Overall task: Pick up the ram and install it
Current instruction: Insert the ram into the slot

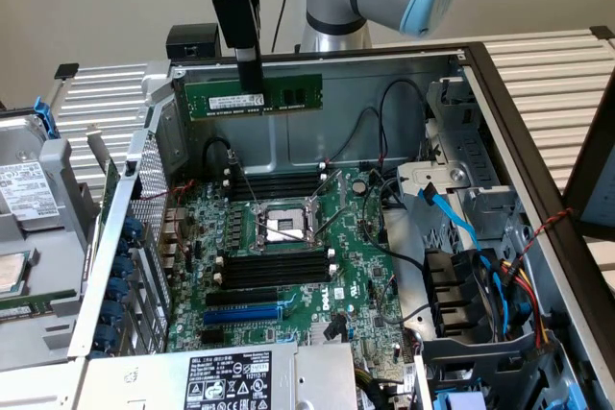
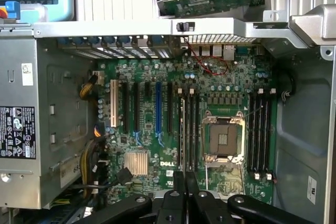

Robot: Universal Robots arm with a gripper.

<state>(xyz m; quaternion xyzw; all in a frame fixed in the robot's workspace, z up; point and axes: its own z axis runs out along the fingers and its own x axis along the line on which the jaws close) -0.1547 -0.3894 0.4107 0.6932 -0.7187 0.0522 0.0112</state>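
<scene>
The claw (image 1: 248, 72) is clamped on the top edge of the ram (image 1: 288, 96), which hangs beneath it, above the motherboard (image 1: 288, 266). Light, stiff, likely fragile: best held mid-length by its edge, never the contacts.

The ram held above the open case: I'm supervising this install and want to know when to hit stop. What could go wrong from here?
The gripper pinches the ram by its top edge, near the middle of its length; it may tilt or slip when pressed into a slot.
It hangs well above the board; a drop could land on the open CPU socket.
The memory slots sit close beside that socket, so a small misalignment may miss.
</scene>
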